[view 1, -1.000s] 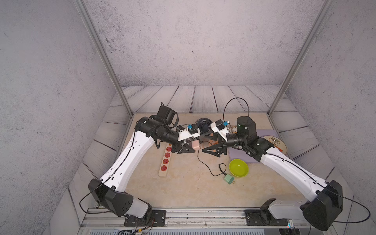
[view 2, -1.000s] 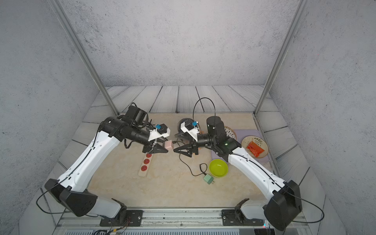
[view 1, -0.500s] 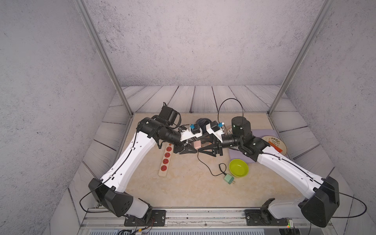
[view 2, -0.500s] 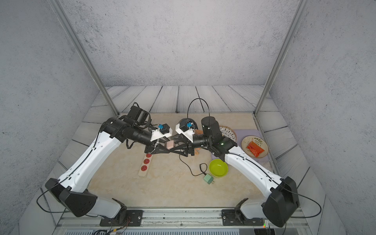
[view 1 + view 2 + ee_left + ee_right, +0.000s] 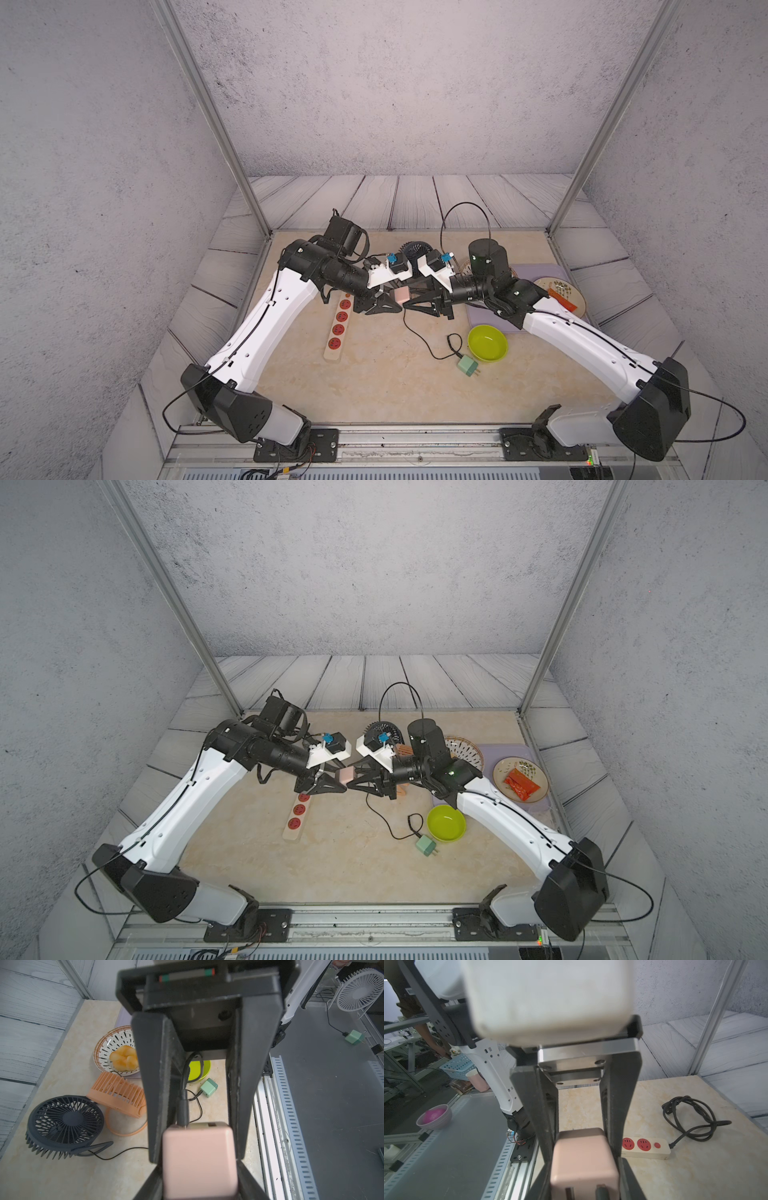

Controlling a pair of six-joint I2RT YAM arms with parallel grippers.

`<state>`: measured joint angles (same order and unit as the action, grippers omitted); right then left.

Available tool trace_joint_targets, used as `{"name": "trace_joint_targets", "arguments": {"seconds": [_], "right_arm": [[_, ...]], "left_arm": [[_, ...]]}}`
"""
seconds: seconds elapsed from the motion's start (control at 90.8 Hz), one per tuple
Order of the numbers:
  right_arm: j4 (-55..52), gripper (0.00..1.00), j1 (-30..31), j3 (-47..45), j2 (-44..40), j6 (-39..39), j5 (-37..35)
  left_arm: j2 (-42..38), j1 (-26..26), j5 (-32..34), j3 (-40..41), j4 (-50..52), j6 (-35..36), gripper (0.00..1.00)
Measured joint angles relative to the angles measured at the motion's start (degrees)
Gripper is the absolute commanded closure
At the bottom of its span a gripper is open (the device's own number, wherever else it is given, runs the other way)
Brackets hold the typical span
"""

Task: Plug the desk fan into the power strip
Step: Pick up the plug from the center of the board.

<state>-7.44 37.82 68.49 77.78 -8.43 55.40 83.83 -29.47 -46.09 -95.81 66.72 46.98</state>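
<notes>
The right pincer [image 5: 410,300] has just closed on the pink plug [image 5: 401,295] that the left pincer [image 5: 392,300] grips; handover likely, power strip [image 5: 337,330] waiting at 7 o'clock.

The tabletop [image 5: 374,386] is a beige marble-look slab. Grey speckled concrete-look walls [image 5: 395,83] stand behind it and on both sides. Between the wall foot and the tabletop runs a border of grey wood-grain planks [image 5: 415,203]. Aluminium posts [image 5: 210,108] rise at its two far corners. A slotted aluminium rail [image 5: 415,440] lies along its near edge. Light is even and diffuse, and shadows on the tabletop are soft.
</notes>
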Motion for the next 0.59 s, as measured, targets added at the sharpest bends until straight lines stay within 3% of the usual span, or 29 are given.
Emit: {"name": "trace_joint_targets", "arguments": {"seconds": [0.066,0.088,0.253,0.308,0.407,0.506,0.594], "right_arm": [[-0.1,0.89,0.1,0.0,0.0,-0.3,0.0],[-0.1,0.90,0.1,0.0,0.0,-0.3,0.0],[-0.1,0.92,0.1,0.0,-0.1,-0.3,-0.1],[-0.2,0.92,0.1,0.0,-0.3,-0.2,-1.1],[-1.1,0.93,0.0,-0.2,-1.1,-0.3,-3.2],[-2.2,1.00,-0.3,-1.2,-3.2,-0.8,-5.7],[-2.6,1.00,-1.0,-3.1,-6.1,-1.4,-8.1]], "left_arm": [[0.0,0.0,0.0,0.0,0.2,0.0,1.00],[0.0,0.0,0.0,0.0,0.2,0.0,0.95],[-0.2,0.0,0.1,0.2,-0.2,-0.7,0.34],[-0.5,0.0,0.2,0.4,-0.7,-1.4,0.20],[-1.7,-0.1,1.6,1.4,-1.9,-3.6,0.08],[-4.3,0.7,3.7,3.6,-3.5,-6.3,0.04],[-7.0,2.3,7.2,6.4,-5.1,-9.6,0.01]]}}
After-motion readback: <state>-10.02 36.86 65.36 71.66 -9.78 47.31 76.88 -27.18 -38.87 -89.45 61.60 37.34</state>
